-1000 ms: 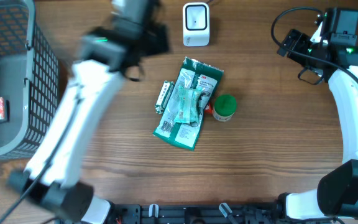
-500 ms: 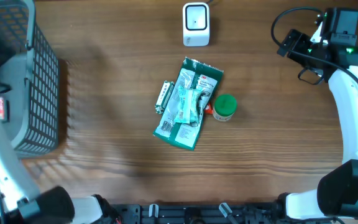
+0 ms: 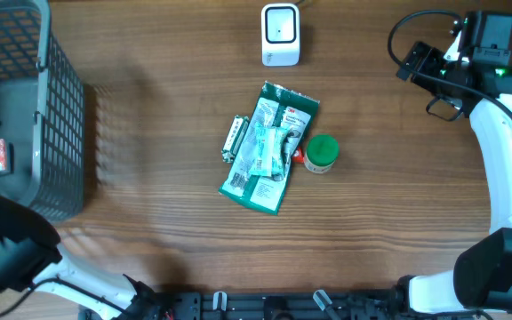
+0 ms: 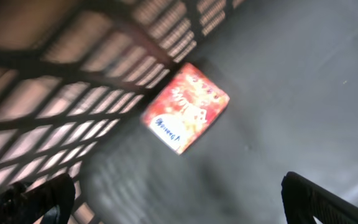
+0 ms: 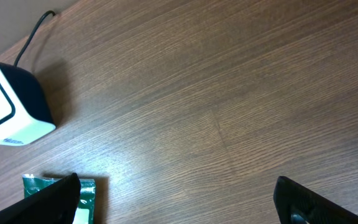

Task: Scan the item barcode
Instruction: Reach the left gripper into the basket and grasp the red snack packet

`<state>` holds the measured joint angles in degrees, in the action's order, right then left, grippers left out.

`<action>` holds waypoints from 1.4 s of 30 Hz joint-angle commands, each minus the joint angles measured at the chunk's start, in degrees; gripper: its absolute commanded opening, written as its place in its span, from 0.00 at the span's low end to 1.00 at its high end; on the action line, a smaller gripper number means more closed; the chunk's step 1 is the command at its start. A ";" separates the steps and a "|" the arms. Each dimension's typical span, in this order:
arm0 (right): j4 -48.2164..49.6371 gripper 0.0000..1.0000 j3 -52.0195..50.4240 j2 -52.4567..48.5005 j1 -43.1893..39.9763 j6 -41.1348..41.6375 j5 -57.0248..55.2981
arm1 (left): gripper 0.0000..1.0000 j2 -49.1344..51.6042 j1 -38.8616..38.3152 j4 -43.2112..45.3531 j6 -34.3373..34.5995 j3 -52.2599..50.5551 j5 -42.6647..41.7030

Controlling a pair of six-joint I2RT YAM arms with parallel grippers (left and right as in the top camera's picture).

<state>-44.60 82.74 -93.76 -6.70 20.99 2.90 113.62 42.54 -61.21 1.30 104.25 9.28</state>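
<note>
Left fingers (image 4: 328,202) spread wide, empty, over grey floor of basket (image 3: 60,116). Red packet (image 4: 185,115) lies flat on that floor near mesh wall, clear of fingers; view blurred. Right fingers (image 5: 319,202) spread wide, empty, above bare worktop (image 5: 229,93) at far right. Scanner (image 3: 280,34) upright at worktop's far middle. Green packets (image 3: 269,147) stacked mid-worktop, green-capped bottle (image 3: 321,153) against pile's right side. Pile well apart from both arms.

L gripper (image 4: 179,202) swung from table ctr to basket (image 3: 60,133) (now over red packet (image 4: 185,115)).
</note>
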 commanded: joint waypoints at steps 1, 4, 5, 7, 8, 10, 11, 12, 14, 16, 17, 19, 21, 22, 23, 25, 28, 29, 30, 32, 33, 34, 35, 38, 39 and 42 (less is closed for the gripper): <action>0.02 1.00 0.13 -0.55 -0.13 0.42 -0.94 | 1.00 3.58 0.07 2.60 -6.62 -2.75 -2.27; 0.02 1.00 0.13 -0.55 -0.13 0.42 -0.94 | 1.00 5.40 0.07 5.77 -9.62 -5.42 -4.68; 0.02 1.00 0.13 -0.55 -0.13 0.42 -0.94 | 1.00 5.81 0.07 7.06 -10.43 -6.43 -5.33; 0.02 1.00 0.13 -0.55 -0.13 0.42 -0.94 | 1.00 6.51 0.07 10.40 -11.67 -8.63 -5.40; 0.02 1.00 0.13 -0.55 -0.13 0.44 -0.94 | 1.00 6.80 0.11 12.13 -11.65 -9.55 -5.42; 0.02 1.00 0.13 -0.55 -0.13 0.42 -0.94 | 1.00 7.54 0.17 14.80 -11.67 -10.75 -5.66; 0.02 1.00 0.13 -0.55 -0.13 0.42 -0.94 | 1.00 7.96 0.17 15.69 -11.69 -11.15 -6.45; 0.02 1.00 0.13 -0.55 -0.13 0.42 -0.94 | 1.00 8.24 0.17 16.52 -11.87 -11.65 -8.00; 0.02 1.00 0.13 -0.55 -0.13 0.42 -0.94 | 1.00 8.59 0.17 17.70 -13.14 -12.63 -11.78; 0.02 1.00 0.13 -0.55 -0.13 0.42 -0.94 | 1.00 8.66 0.13 18.25 -13.09 -13.40 -15.45; 0.02 1.00 0.13 -0.55 -0.13 0.42 -0.94 | 1.00 8.66 0.09 17.90 -13.00 -13.40 -16.61; 0.02 1.00 0.13 -0.55 -0.13 0.44 -0.94 | 1.00 8.28 -0.07 16.92 -12.41 -13.38 -18.93; 0.02 1.00 0.13 -0.55 -0.13 0.44 -0.94 | 1.00 7.41 -0.31 16.00 -10.40 -13.38 -20.87; 0.02 1.00 0.13 -0.55 -0.13 0.44 -0.94 | 1.00 6.69 -0.44 15.98 -8.04 -13.38 -21.31; 0.02 1.00 0.13 -0.55 -0.13 0.42 -0.94 | 1.00 5.84 -0.59 16.00 -6.91 -13.38 -21.77; 0.02 1.00 0.13 -0.55 -0.13 0.42 -0.94 | 0.99 4.13 -0.92 16.11 -5.68 -13.38 -21.92; 0.02 1.00 0.13 -0.55 -0.13 0.42 -0.94 | 0.97 1.33 -1.62 16.68 -5.75 -13.38 -21.86; 0.02 1.00 0.13 -0.55 -0.13 0.44 -0.94 | 0.97 0.44 -1.79 17.05 -5.79 -13.38 -21.81; 0.02 1.00 0.13 -0.55 -0.13 0.44 -0.94 | 0.97 -0.15 -1.84 17.38 -5.81 -13.38 -21.62; 0.02 1.00 0.13 -0.55 -0.13 0.42 -0.94 | 0.95 -1.40 -1.84 18.03 -7.41 -13.38 -21.42; 0.02 1.00 0.13 -0.55 -0.13 0.42 -0.94 | 0.96 -1.57 -1.84 18.08 -9.57 -13.38 -21.40; 0.02 1.00 0.13 -0.55 -0.13 0.44 -0.94 | 0.98 -1.57 -1.84 18.08 -12.39 -13.38 -21.42; 0.02 1.00 0.13 -0.55 -0.13 0.44 -0.94 | 1.00 -1.44 -1.84 17.92 -15.04 -13.38 -21.40; 0.02 0.99 0.13 -0.55 -0.13 0.46 -0.94 | 1.00 -0.46 -1.81 16.98 -20.72 -13.40 -20.24; 0.02 1.00 0.13 -0.55 -0.13 0.44 -0.94 | 1.00 -0.11 -1.73 16.85 -21.11 -13.44 -19.28; 0.02 1.00 0.13 -0.55 -0.13 0.44 -0.94 | 1.00 1.77 -1.09 17.03 -21.11 -13.62 -18.62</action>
<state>-44.60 82.74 -93.76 -6.70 20.99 2.90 113.38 40.66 -44.14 -15.46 91.11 -10.39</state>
